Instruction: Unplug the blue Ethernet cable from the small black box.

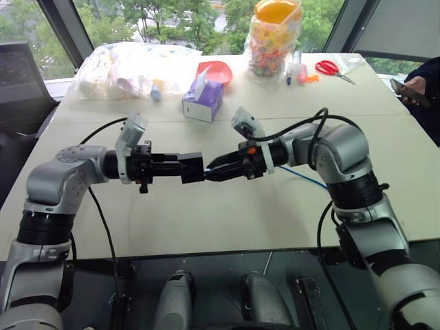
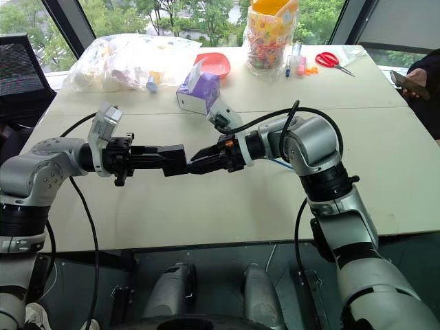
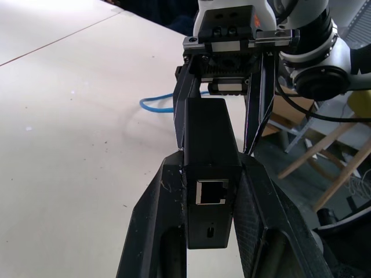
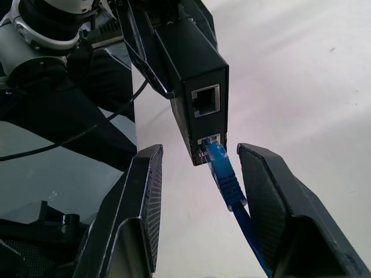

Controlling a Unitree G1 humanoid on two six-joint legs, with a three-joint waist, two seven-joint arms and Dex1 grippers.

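I hold both silver, black-jointed arms raised in front of me, forearms turned inward so the two grippers meet tip to tip. My left gripper [image 1: 194,168] with its black fingers points right and is clamped on the small matte black box [image 4: 194,95]. My right gripper [image 4: 197,191] points left, fingers apart on either side of the blue cable's plug.

the surface [image 1: 227,220] lies bare across the middle and lower frame; the purple tissue box [image 1: 203,100], plastic bags [image 1: 130,69] and snack jar [image 1: 273,38] crowd the top edge.
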